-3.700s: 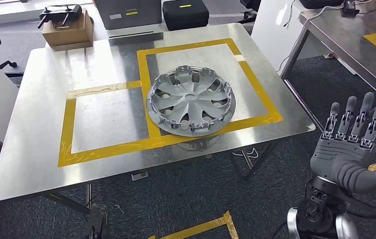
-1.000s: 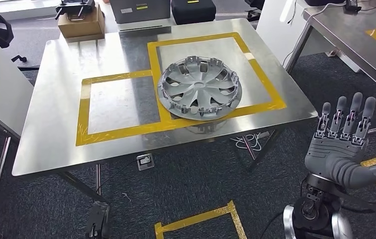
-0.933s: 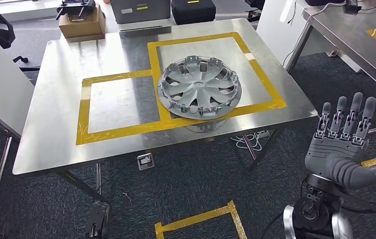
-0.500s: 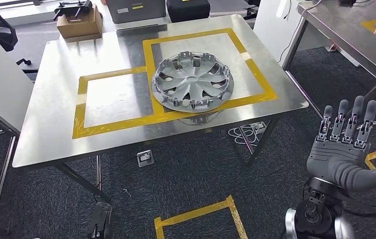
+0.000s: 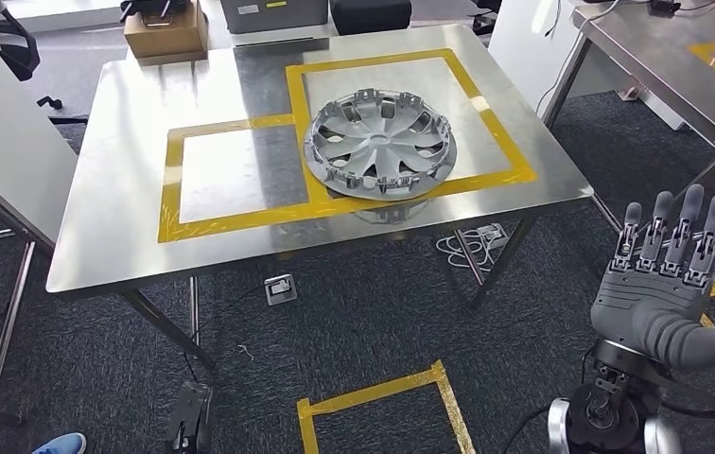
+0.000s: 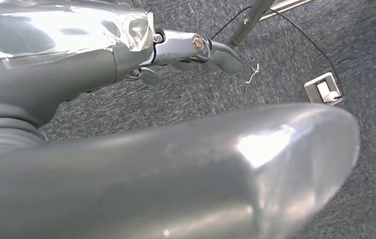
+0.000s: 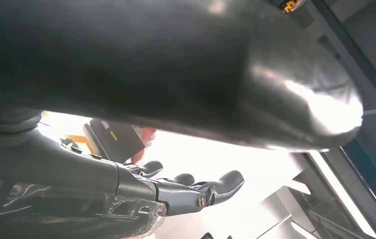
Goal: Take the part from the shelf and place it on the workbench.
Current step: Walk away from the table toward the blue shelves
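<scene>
Silver plastic, the part (image 5: 380, 144) is a spoked wheel cover lying flat on the workbench (image 5: 117, 236), overlapping the yellow tape (image 5: 231, 219); likely light, stiff, a little brittle; best gripped at the rim; right hand (image 5: 661, 284) hovers well apart, fingers straight, holding nothing; left hand (image 6: 196, 47) holds nothing, its fingers' spread unclear.

The head view looks forward and down from high up at the counter (image 5: 127, 236) and the floor (image 5: 373, 331). The left wrist view sits close above that same floor; the right wrist view faces upward, close behind its robot hand (image 7: 186, 191).
</scene>
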